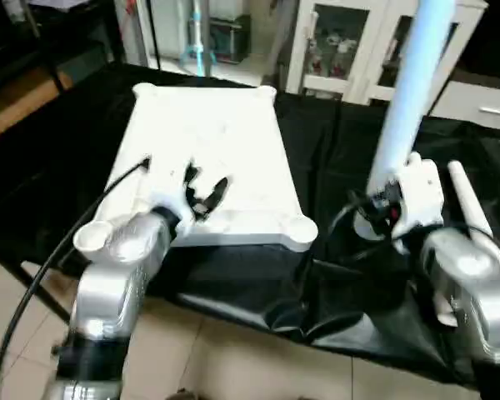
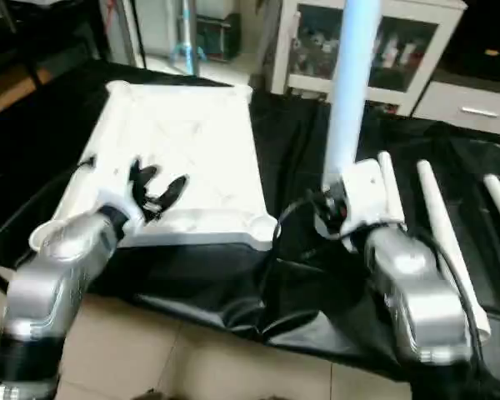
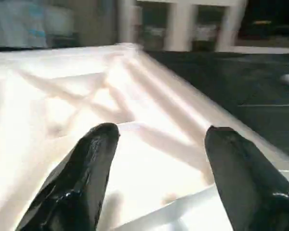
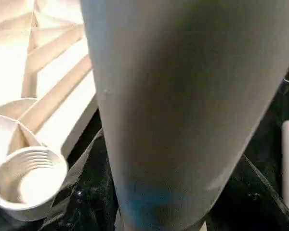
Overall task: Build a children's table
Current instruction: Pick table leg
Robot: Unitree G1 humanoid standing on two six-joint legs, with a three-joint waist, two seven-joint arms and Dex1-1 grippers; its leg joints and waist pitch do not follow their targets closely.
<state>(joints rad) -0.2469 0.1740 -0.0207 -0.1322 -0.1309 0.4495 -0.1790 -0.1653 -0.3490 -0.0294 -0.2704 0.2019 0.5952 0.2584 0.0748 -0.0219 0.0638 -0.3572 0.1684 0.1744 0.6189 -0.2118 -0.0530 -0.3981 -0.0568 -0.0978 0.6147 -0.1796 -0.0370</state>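
Lying upside down on the black-draped worktop (image 1: 58,167), the tabletop (image 1: 225,142) showed its ribbed underside, with round sockets at the corners. The socket (image 4: 26,180) at the corner nearest the right arm showed threads inside and held nothing.

The left end effector (image 1: 204,193) hovered over the near edge of the tabletop, toward its 7 o'clock corner, its two black fingers (image 3: 82,178) spread apart with nothing between them. In the left wrist view the X of ribs ran out ahead of the fingertips; whether they touched the plastic was hard to tell, and they seemed just above it.

The right end effector (image 2: 337,208) held a leg (image 1: 408,92) nearly upright, tilted a little, at about 3 o'clock from the tabletop, just beside it and over the black cloth. The fingers themselves were hidden behind the white wrist housing and the tube, but the leg stood clear of the worktop in that grip, so they were clamped on its lower part. In the right wrist view the tube rose close before the camera, with the near corner socket just beside it and apart from it.

Three more legs (image 2: 437,242) lay side by side on the cloth farther toward 3 o'clock, beyond the right forearm, well apart from the tabletop.
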